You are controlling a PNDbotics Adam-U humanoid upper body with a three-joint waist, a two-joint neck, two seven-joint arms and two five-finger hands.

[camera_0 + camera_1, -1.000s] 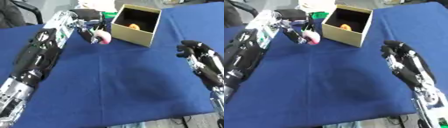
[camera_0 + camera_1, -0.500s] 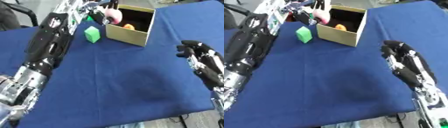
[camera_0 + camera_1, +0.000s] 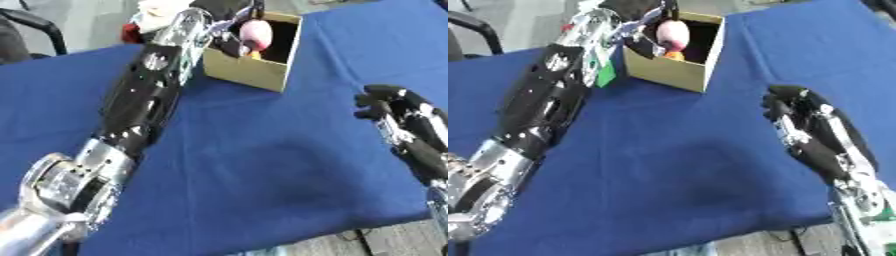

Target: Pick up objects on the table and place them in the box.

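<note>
The left arm stretches up from the lower left corner across the blue desk (image 3: 262, 170), reaching its full length toward the far edge. Its left robot hand (image 3: 642, 30) is over the open top of the tan box (image 3: 671, 72), fingers curled round a pink object (image 3: 673, 33) that hangs just above the box's inside. An orange thing (image 3: 675, 55) lies in the box under it. Beside the left arm, a green block (image 3: 606, 75) shows on the desk just left of the box, partly hidden by the forearm.

Half a second ago the pink object was at the box's near left rim; now it is over the opening, further in. The green block then lay plainly in view left of the box; now the arm covers most of it.

At the right, the right robot hand (image 3: 398, 112) rests over the desk's right edge, fingers relaxed and raised, grasping nothing, well apart from the box. It has kept its pose.
</note>
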